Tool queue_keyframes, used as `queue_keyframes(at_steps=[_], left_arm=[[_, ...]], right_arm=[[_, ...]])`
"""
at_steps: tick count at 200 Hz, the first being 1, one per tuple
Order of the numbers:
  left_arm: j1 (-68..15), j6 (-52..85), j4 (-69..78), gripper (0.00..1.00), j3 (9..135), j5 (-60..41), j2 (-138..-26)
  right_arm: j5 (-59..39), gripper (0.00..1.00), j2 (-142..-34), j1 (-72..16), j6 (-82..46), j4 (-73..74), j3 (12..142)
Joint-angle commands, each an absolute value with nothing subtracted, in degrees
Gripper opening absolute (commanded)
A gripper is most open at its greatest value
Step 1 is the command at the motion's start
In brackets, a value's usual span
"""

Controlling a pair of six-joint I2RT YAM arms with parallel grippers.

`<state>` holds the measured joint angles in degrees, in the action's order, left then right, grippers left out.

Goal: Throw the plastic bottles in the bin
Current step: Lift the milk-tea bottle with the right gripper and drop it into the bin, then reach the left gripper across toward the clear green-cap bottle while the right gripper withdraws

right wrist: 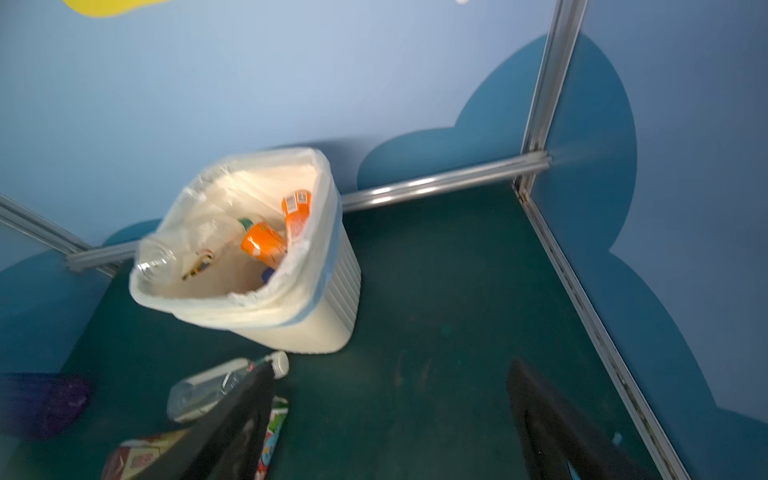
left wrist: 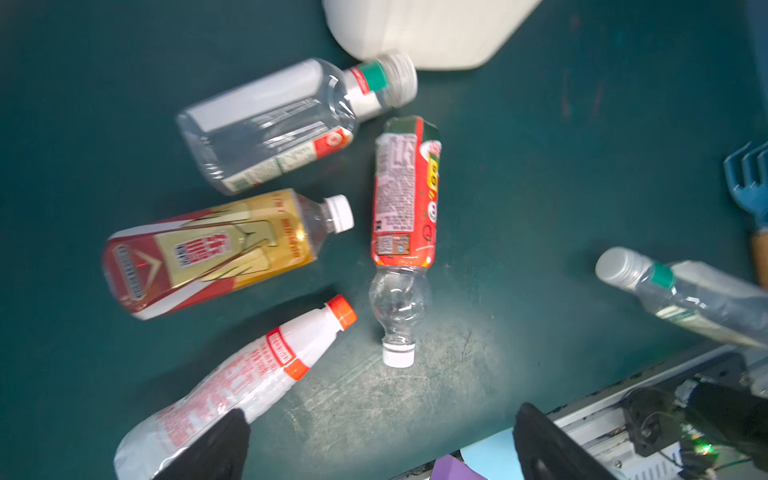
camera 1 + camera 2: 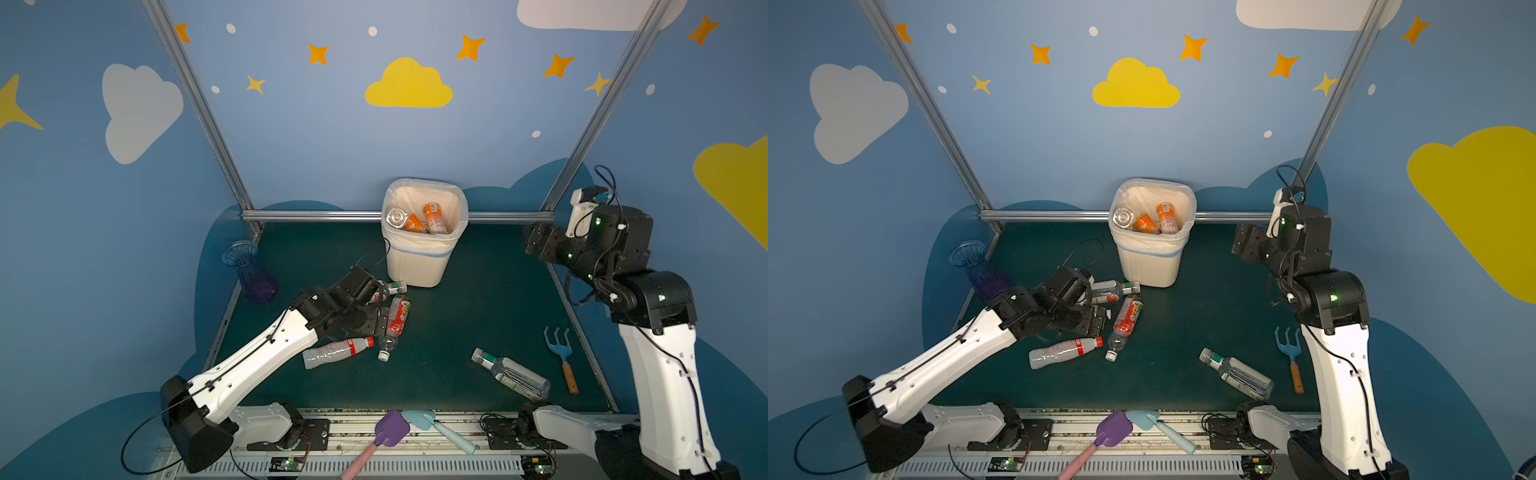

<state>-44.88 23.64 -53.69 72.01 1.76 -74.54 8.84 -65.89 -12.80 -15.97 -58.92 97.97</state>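
Ideally the left pincer [image 2: 380,413], spread and empty above the plastic bottles [image 2: 405,199] lying just in front of the bin [image 3: 415,270], should straddle one bottle's middle squarely, while the right pincer [image 1: 390,368], likewise spread, hangs right of the bin.

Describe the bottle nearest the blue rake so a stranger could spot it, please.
From the bin, look front right to the blue rake. Beside it lies a clear bottle with a green neck band, alone, away from the bottle cluster.

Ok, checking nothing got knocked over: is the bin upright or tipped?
Upright. The bin stands on its base on the table, mouth facing up, with orange-labelled bottles resting inside.
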Motion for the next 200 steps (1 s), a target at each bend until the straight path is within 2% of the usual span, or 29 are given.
queue_keyframes(at_steps=[1, 24, 54, 116, 200], left_arm=[[-47.67, 23.11, -50.66, 0.92, 73.87, 0.52, -77.23], [-50.93, 23.02, -47.69, 0.82, 75.31, -2.47, -82.01], [-55.98, 16.52, -46.79, 0.82, 81.49, -5.19, -90.22], [-64.09, 0.18, -53.52, 0.8, 102.24, -11.15, -111.71], [-66.89, -8.66, -53.96, 0.8, 116.92, -15.81, -126.69]], right_arm=[[2.28, 0.88, -65.88, -11.05, -14.68, -69.42, 88.44], [-2.15, 0.88, -61.25, -9.61, -15.78, -70.95, 78.36], [-9.03, 0.88, -57.43, -6.73, -17.46, -71.24, 71.98], [-18.13, 0.88, -57.09, 1.42, -16.71, -73.9, 74.11], [-23.02, 0.88, -57.04, 8.7, -12.32, -76.81, 78.26]])
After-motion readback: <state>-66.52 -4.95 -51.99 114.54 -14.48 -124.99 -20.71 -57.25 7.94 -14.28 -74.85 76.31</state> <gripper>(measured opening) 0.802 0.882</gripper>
